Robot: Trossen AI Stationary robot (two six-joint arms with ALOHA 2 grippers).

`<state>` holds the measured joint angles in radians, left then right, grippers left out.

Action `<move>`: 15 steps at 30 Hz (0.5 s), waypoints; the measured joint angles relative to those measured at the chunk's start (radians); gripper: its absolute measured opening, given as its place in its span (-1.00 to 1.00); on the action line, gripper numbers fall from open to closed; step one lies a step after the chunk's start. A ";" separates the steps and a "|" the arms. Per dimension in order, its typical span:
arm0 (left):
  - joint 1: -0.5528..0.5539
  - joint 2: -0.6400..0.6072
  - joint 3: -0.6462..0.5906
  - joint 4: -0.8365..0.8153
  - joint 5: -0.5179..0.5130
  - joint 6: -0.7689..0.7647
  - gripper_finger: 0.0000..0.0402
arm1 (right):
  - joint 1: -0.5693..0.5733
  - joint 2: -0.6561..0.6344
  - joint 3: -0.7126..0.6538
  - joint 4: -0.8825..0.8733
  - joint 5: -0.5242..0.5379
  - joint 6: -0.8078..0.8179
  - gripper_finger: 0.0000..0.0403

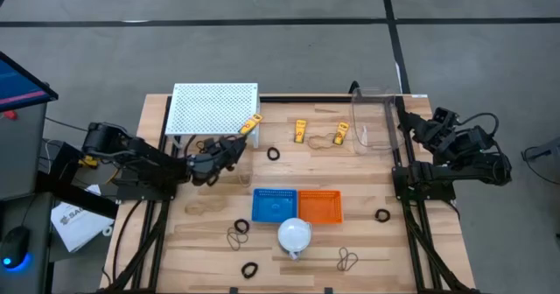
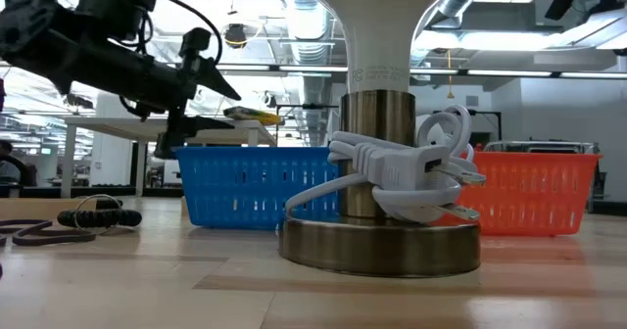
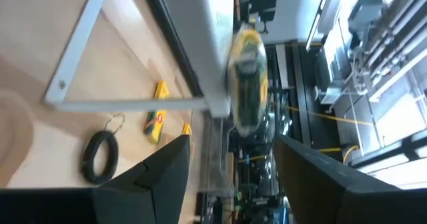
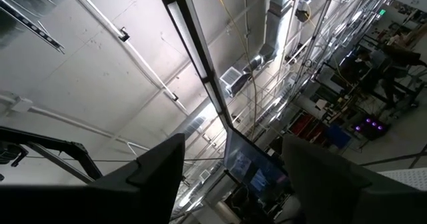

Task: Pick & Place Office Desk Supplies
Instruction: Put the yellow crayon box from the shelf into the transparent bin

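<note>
Two dark arms flank a wooden table point(image 1: 210, 241). The left end effector point(image 1: 234, 145) hangs in the air near the front right corner of a white perforated rack point(image 1: 213, 107), fingers point(image 3: 157, 177) spread apart and holding nothing. A yellow clip point(image 1: 252, 124) lies on that rack corner, just beyond the fingertips; in the left wrist view it shows blurred at the rack's edge.

The right end effector point(image 4: 230, 177) sits folded back at the right edge of the table, its camera pointed at the ceiling, fingers apart and empty.

The other supplies are scattered on the table. Two more yellow clips point(image 1: 300, 130) lie behind the bins, beside a tan rubber band point(image 1: 320, 141) and near a clear container point(image 1: 372, 117). Black rings point(image 1: 274, 154) rest at several spots, one just past the left end effector, one near the right arm's base, others towards the front. Rubber-band loops point(image 1: 347, 260) lie at the front edge.

A blue basket point(image 1: 275, 204) and an orange basket point(image 1: 319, 206) stand side by side at mid-table, with a white dome-shaped lamp point(image 1: 294, 234) just in front of them.
</note>
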<state>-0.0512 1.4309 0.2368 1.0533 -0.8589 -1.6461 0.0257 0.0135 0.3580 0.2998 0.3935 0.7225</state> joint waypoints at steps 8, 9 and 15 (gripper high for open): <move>0.051 -0.001 0.006 0.019 0.036 0.019 0.03 | 0.000 0.000 0.000 0.000 0.000 -0.004 0.24; 0.055 -0.001 0.006 0.020 0.037 0.019 0.03 | 0.000 0.000 0.000 0.000 0.000 -0.004 0.24; 0.065 -0.001 0.007 0.029 0.037 0.019 0.03 | 0.000 0.000 -0.001 0.000 0.001 -0.012 0.24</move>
<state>0.0139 1.4303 0.2436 1.0821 -0.8222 -1.6276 0.0257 0.0135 0.3573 0.3000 0.3943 0.7105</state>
